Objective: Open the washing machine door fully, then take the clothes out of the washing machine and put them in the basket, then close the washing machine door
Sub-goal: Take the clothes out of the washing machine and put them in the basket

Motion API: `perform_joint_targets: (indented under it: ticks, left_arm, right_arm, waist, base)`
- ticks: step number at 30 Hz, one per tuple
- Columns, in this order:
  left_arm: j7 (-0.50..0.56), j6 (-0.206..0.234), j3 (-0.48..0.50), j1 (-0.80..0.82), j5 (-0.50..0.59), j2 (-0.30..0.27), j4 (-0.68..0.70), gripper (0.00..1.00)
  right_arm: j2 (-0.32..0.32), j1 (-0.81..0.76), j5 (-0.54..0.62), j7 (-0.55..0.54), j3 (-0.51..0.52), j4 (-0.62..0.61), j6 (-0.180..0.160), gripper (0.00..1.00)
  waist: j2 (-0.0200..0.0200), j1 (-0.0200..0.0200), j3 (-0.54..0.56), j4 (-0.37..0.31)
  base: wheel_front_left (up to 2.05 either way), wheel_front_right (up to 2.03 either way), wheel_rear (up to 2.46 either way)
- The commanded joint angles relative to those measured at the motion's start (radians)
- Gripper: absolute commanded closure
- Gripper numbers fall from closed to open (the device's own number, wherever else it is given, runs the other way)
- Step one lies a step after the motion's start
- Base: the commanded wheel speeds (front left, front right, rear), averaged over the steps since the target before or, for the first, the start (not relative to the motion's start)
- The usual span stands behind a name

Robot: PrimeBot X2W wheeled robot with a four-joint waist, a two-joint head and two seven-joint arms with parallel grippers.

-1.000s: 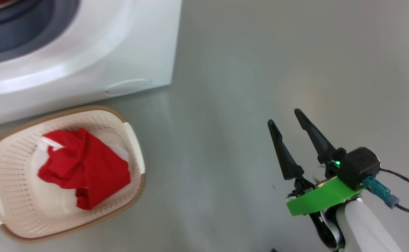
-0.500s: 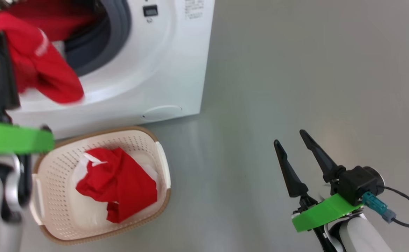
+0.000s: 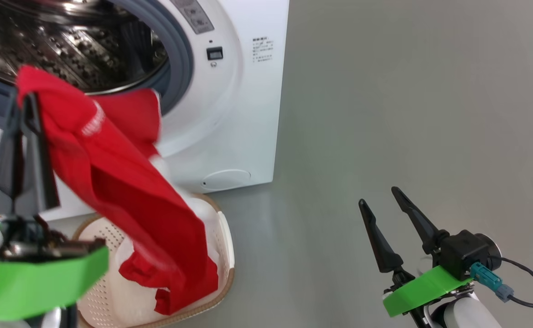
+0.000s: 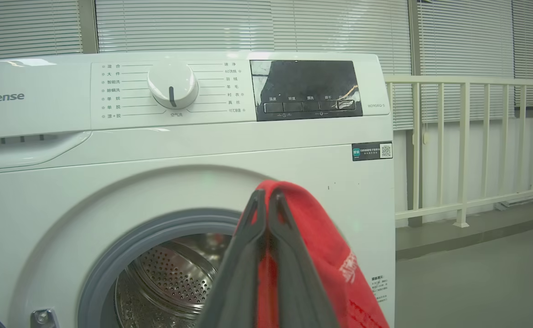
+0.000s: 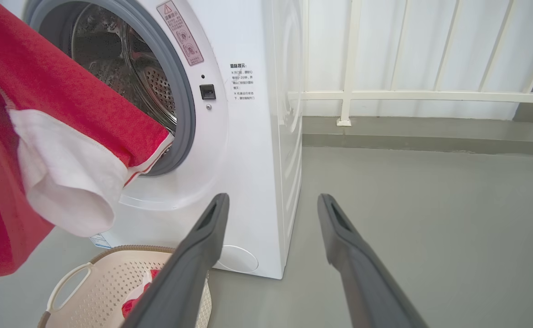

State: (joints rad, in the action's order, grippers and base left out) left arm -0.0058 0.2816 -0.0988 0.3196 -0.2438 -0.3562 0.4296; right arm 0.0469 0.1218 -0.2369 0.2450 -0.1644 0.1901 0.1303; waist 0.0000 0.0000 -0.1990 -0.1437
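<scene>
Has drawn the red garment (image 3: 111,182) further out of the drum (image 3: 65,45) since half a second back; has swung the head camera too. Grips it now by a top fold between the closed fingers of the left gripper (image 3: 23,101), cloth trailing from the fingertips down toward the basket (image 3: 226,246) below them, a white sleeve on the side nearer the washing machine (image 3: 248,114). Holds the right gripper (image 3: 378,197) spread and empty, well off to the side over the floor (image 3: 407,114).

To do this step well: carry the fingertips out above the basket's middle, lower until the hem piles inside the rim, then release, keeping the sleeve off the grey seal (image 5: 186,114).

Cannot tell whether the hem touches the other red piece (image 5: 134,303) already in the basket, nor whether more clothes lie deep in the drum — hidden behind the hanging cloth and the green wrist bracket (image 3: 33,282)
</scene>
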Motion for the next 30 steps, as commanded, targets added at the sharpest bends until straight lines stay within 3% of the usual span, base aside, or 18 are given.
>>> perform_joint_targets:
  ticks: [1, 10, 20, 26, 30]
  left_arm:
    - [0.007, 0.012, 0.033, -0.007, 0.016, -0.018, 0.045, 1.0]
    - [-0.048, 0.048, 0.02, -0.124, 0.017, 0.025, 0.085, 1.0]
    - [-0.161, 0.04, 0.023, -0.246, -0.058, 0.083, -0.048, 1.0]
    - [-0.233, -0.003, 0.024, -0.262, -0.115, 0.129, -0.201, 1.0]
    - [-0.254, -0.071, 0.047, -0.214, -0.136, 0.165, -0.357, 1.0]
  right_arm:
    - [0.003, -0.005, 0.007, -0.004, -0.014, -0.027, 0.0, 0.0]
    - [0.003, -0.028, 0.005, -0.007, -0.008, -0.035, 0.0, 0.0]
    - [0.003, -0.037, 0.005, -0.011, -0.01, -0.042, 0.0, 0.0]
    - [0.003, -0.028, 0.006, -0.013, -0.009, -0.058, 0.0, 0.0]
    - [0.003, -0.003, 0.007, -0.012, -0.007, -0.073, 0.0, 0.0]
  waist:
    - [0.0, 0.0, 0.02, 0.005]
    - [0.0, 0.0, 0.048, 0.01]
    - [0.0, 0.0, 0.051, 0.008]
    - [0.0, 0.0, 0.014, 0.0]
    - [0.0, 0.0, -0.054, -0.015]
  base:
    - [0.0, 0.0, 0.0]
    - [0.0, 0.0, 0.0]
    - [0.0, 0.0, 0.0]
    - [0.0, 0.0, 0.0]
    - [0.0, 0.0, 0.0]
